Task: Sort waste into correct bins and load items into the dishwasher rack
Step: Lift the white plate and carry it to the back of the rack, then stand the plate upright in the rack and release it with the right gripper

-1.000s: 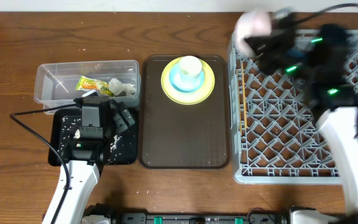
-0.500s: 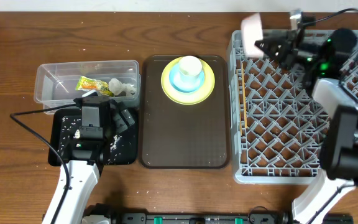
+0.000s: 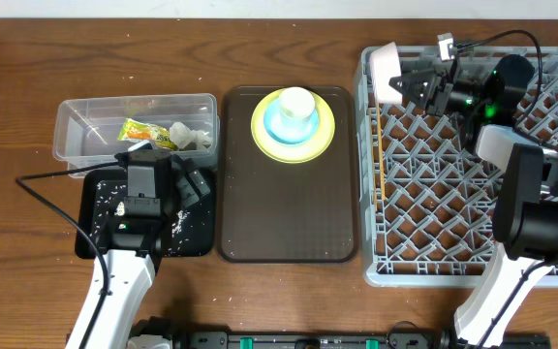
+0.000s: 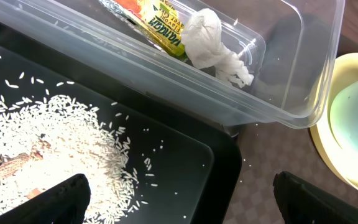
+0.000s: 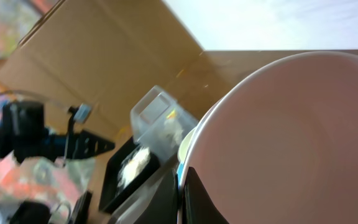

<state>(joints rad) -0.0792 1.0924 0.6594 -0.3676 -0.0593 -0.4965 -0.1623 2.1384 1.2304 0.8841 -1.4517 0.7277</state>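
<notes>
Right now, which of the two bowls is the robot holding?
The white bowl, tilted on edge in the right hand by the rack; the light blue bowl sits on the plate.

A robot lab staged as a kitchen: a rack [image 3: 424, 194] and tray [image 3: 289, 213] sit on a bare wooden table [image 3: 289, 301], loose cable [image 3: 46, 175] across it, cardboard [image 5: 104, 56] standing beyond it.

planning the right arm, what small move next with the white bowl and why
Probably lower the round white bowl, held on edge by the right end effector, into the grey pegged plastic rack below; it hangs over the rack's far-left corner, apparently not yet seated.
</notes>
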